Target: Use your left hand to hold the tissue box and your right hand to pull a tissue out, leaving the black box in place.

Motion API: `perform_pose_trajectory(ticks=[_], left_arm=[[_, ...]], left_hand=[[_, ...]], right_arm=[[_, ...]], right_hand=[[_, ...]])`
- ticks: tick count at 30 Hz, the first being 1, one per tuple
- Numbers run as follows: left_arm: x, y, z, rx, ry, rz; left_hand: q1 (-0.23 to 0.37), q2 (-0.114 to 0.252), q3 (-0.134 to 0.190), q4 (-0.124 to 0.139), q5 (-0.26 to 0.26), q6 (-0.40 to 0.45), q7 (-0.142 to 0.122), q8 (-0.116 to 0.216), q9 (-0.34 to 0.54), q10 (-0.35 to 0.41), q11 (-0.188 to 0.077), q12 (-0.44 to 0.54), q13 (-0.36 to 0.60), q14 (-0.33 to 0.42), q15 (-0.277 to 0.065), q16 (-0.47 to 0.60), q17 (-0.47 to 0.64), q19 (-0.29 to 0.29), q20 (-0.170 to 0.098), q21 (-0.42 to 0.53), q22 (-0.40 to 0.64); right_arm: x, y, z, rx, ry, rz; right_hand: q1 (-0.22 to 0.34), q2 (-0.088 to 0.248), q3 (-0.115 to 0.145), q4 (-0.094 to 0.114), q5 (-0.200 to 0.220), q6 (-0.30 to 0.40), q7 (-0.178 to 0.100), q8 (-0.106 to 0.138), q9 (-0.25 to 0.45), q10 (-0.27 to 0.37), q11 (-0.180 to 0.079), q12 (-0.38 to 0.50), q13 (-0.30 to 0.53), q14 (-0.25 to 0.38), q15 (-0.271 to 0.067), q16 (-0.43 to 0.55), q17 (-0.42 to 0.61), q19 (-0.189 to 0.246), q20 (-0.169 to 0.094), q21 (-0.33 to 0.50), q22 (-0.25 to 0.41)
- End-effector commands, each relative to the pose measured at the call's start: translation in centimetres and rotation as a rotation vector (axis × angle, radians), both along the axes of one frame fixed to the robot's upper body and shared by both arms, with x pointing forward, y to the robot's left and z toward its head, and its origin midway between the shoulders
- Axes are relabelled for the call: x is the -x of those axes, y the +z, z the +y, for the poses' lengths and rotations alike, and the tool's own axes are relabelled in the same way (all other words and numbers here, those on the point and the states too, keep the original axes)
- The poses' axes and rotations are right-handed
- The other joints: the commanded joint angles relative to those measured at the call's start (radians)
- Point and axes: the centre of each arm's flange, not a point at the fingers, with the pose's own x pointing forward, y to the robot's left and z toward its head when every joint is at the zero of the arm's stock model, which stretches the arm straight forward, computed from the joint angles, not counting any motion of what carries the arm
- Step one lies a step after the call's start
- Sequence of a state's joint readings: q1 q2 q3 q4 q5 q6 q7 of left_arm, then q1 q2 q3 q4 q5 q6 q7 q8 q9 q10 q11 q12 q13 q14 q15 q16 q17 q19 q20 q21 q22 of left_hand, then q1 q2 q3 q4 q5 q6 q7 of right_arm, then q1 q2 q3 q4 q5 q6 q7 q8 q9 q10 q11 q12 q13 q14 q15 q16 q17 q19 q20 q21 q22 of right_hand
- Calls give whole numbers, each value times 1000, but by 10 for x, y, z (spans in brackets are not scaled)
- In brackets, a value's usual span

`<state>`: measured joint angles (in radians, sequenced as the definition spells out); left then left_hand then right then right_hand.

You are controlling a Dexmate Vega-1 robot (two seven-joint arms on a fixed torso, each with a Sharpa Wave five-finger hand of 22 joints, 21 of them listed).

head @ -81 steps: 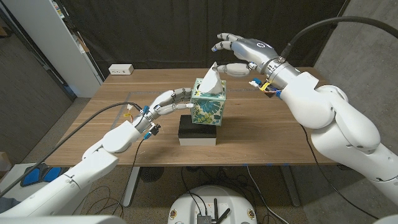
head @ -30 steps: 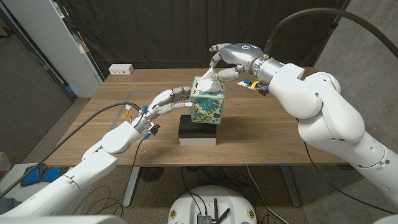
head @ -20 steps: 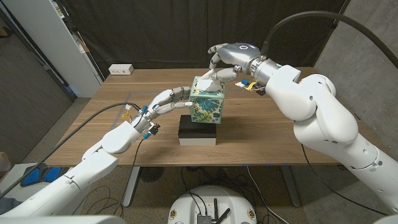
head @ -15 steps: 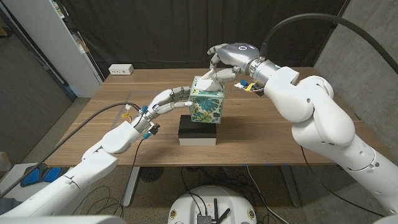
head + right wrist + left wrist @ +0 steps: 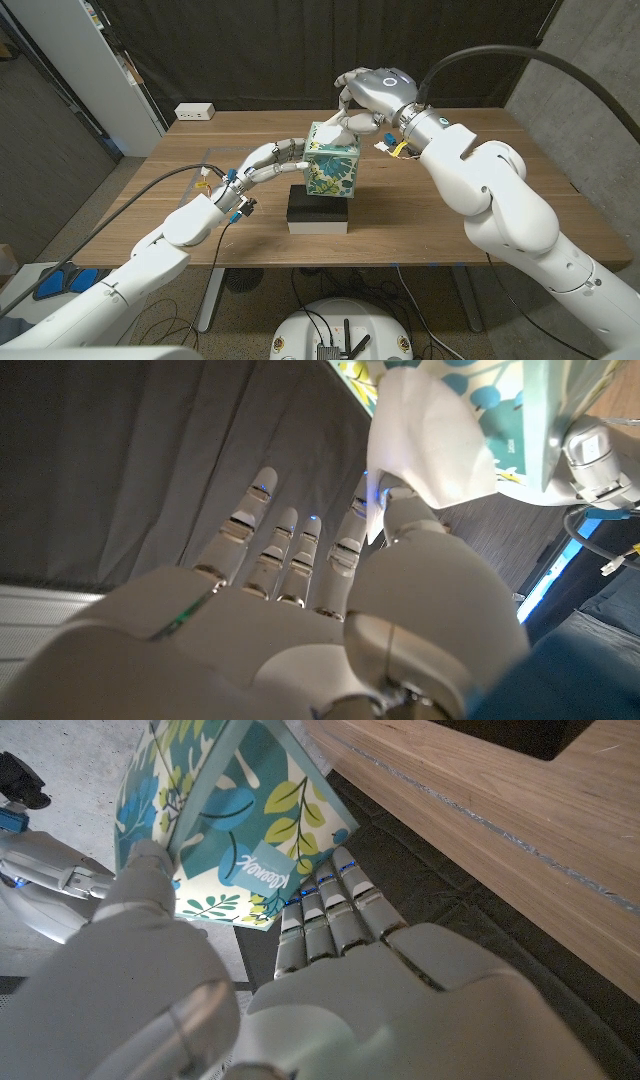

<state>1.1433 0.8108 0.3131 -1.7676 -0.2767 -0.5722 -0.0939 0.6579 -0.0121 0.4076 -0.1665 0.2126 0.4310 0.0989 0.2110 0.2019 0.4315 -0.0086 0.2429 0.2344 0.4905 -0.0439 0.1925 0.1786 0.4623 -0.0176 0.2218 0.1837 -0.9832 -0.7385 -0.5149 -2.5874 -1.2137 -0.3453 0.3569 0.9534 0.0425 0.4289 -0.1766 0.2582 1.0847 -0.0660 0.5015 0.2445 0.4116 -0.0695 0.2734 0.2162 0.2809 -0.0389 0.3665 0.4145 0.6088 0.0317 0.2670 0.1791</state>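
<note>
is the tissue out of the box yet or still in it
Still partly in. The white tissue rises from the top opening of the tissue box, and the right robot hand pinches it between thumb and a finger.

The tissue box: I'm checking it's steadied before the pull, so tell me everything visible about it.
The tissue box is a cardboard cube printed with teal, yellow and white leaves. It is held upright in the air above the black box, near the table's middle. The left hand grips its side. A white tissue sticks out of its top, pinched by the right hand.
</note>
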Motion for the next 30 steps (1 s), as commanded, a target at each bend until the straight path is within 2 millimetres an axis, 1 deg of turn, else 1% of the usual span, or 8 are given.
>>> perform_pose_trajectory(ticks=[1,5,12,14,20,22,29,30], left_arm=[[-1,3,-1,-13,-4,3],[-1,3,-1,-8,-1,4],[-2,4,-2,-15,-3,5],[-2,4,-2,-18,4,0],[-2,6,-2,-17,3,-5],[-2,6,-2,-20,-1,-6],[-3,6,-2,-19,-7,-9],[-3,6,-1,-16,-6,-7]], left_hand=[[58,67,14,9,2,11,3,3,4,5,-4,-2,4,8,-17,7,5,3,6,-2,4],[57,68,15,8,2,11,3,3,4,4,-3,-3,4,9,-19,6,5,3,7,-2,4],[57,68,17,7,2,12,3,2,4,5,-1,-3,5,7,-17,5,5,3,7,-2,4],[57,68,17,7,2,12,3,2,4,4,-6,-4,5,7,-17,5,4,3,7,-2,4],[56,68,19,6,2,11,3,2,4,5,-4,-4,5,6,-16,4,4,3,7,-2,4],[56,68,19,5,2,11,3,1,4,5,-6,-4,5,7,-17,4,4,3,7,-2,4],[55,68,20,4,2,10,4,1,4,4,-1,-5,5,7,-17,3,4,3,7,-2,4],[54,67,20,5,2,11,3,1,4,4,-6,-6,5,8,-17,4,4,3,6,-2,4]], right_arm=[[6,-11,0,-13,3,-172],[4,-13,-2,-35,6,-188],[10,-10,-6,-81,33,-243],[11,-9,-7,-93,40,-248],[13,-6,-8,-118,48,-274],[14,-3,-7,-104,27,-232],[17,-1,-10,-153,41,-262],[18,0,-10,-154,39,-260]], right_hand=[[13,6,7,2,7,15,4,8,-1,19,-4,7,6,29,-34,11,5,34,-2,14,3],[14,4,12,3,13,12,7,11,3,22,-7,7,9,40,-41,14,7,57,1,21,3],[13,4,19,6,22,8,7,15,5,28,-10,8,14,62,-43,21,10,82,4,29,3],[12,3,20,7,23,7,7,16,5,31,-10,8,15,65,-43,22,11,84,3,29,3],[6,1,20,10,28,5,2,16,3,35,-9,8,17,75,-45,26,14,90,6,30,3],[3,-1,19,12,29,2,-1,15,2,35,-10,8,18,77,-45,27,16,92,8,30,3],[2,-5,15,10,31,0,-12,13,-3,42,-12,7,19,76,-44,32,23,93,21,29,4],[2,-5,15,10,31,-2,-15,12,-4,42,-12,7,19,75,-43,33,24,92,22,29,4]])
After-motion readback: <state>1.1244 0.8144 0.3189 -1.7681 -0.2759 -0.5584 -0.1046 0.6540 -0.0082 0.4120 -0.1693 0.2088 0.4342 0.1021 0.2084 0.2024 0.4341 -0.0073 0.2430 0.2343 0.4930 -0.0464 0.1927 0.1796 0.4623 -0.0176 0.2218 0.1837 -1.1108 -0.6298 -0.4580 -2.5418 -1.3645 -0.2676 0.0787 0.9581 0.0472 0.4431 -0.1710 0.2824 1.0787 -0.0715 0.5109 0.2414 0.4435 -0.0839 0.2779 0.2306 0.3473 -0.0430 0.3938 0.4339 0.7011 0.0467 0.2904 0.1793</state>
